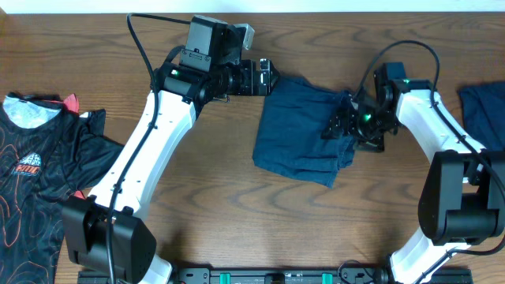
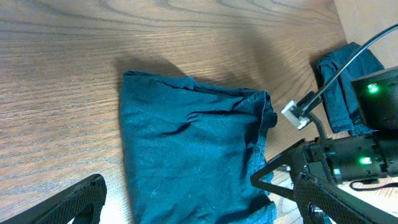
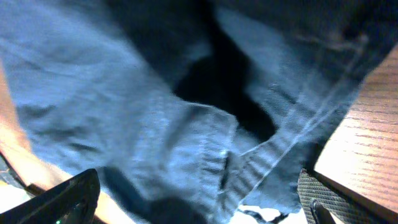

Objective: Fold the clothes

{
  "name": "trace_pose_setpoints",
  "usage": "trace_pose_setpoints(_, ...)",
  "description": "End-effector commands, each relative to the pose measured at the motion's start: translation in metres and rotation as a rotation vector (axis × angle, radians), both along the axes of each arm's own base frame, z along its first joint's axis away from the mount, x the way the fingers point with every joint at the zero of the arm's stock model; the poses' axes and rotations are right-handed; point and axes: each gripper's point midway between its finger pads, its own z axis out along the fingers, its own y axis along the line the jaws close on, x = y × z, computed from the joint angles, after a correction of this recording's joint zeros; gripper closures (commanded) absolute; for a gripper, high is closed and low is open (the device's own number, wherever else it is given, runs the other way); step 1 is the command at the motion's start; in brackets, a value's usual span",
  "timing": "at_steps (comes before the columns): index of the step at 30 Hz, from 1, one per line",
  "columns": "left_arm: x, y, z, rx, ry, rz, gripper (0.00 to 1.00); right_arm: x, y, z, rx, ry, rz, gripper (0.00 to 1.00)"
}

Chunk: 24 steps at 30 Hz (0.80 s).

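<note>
- mid-frame: navy garment point(image 1: 304, 130), folded roughly (right edge ragged).
- left gripper point(image 1: 271, 76) upper left, right gripper point(image 1: 341, 125) at garment's right edge, both spread wide.
- already folded, likely: second navy garment point(image 1: 483, 110), far right.

Found just right of table centre, toward 1 o'clock, as a dark navy garment point(image 1: 304, 130): plain, soft, without print. Folded into a rough, slightly skewed rectangle lying flat on the wood. Smooth along the 9 o'clock edge, rumpled and bunched at 3 o'clock, with uneven layers and a stitched hem showing there. Well apart, at the far 3 o'clock table edge, a second navy garment point(image 1: 483, 110), only partly in view.
</note>
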Motion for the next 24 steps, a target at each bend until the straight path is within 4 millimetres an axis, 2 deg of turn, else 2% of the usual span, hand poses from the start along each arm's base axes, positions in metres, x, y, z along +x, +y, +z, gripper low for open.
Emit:
trace_pose_setpoints(1, -0.001, 0.000, -0.001, -0.003, 0.004, -0.016, 0.02, -0.008, -0.006, -0.011, -0.002, 0.008, 0.001, 0.01)
trace_pose_setpoints(13, -0.001, 0.000, -0.001, 0.003, -0.005, -0.026, 0.02, -0.001, -0.008, -0.020, 0.000, -0.024, -0.019, 0.01)
trace_pose_setpoints(24, -0.003, 0.000, -0.003, 0.008, 0.004, -0.028, 0.02, -0.003, -0.008, -0.057, -0.009, 0.074, -0.070, 0.01)
